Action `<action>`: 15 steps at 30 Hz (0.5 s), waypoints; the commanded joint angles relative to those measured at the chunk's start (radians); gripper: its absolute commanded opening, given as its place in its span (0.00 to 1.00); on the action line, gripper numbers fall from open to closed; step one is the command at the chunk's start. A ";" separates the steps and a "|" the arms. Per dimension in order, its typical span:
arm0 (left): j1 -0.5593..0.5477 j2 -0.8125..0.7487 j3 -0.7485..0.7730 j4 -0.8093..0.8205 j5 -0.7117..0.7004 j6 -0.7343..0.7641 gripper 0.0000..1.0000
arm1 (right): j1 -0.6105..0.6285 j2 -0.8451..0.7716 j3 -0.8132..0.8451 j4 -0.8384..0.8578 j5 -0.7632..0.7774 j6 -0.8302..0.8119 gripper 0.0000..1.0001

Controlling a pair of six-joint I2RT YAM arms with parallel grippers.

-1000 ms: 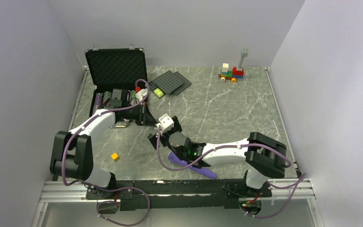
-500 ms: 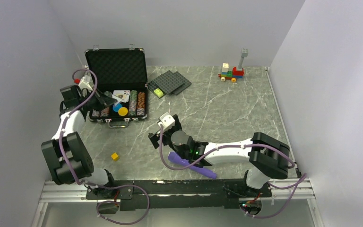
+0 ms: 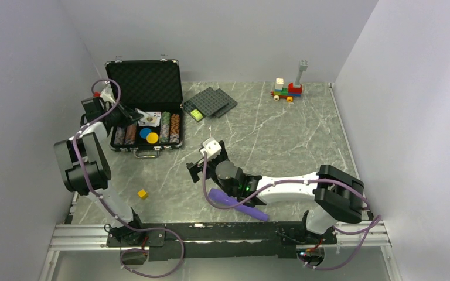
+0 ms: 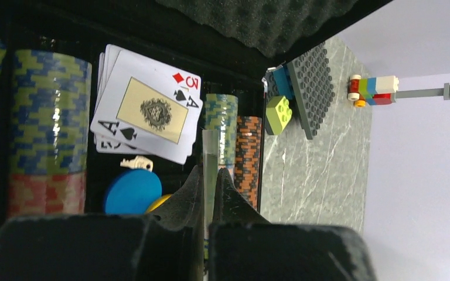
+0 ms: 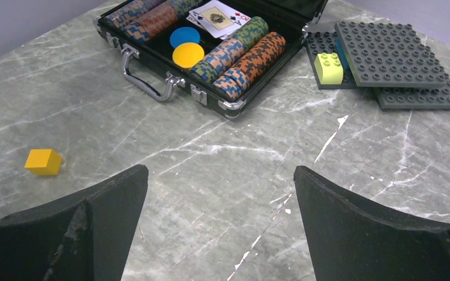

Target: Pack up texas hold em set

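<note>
Grey marble-patterned table (image 3: 281, 137), plain pale grey walls (image 3: 228, 35) on three sides, soft even light

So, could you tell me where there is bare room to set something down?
Bare table: between the grey plates and the brick train, on toward the right wall; also between the case and the yellow cube. The case is crowded.

Left hand (image 3: 130, 115) swung left — off the case (image 3: 143, 82) middle.
</note>
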 commanded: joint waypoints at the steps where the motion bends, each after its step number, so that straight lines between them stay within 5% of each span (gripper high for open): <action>1: -0.047 0.055 0.086 0.023 -0.030 0.032 0.00 | -0.006 -0.011 0.010 0.002 0.006 0.028 1.00; 15: -0.096 0.172 0.194 -0.131 -0.165 0.140 0.06 | -0.008 0.020 0.037 -0.032 -0.003 0.060 1.00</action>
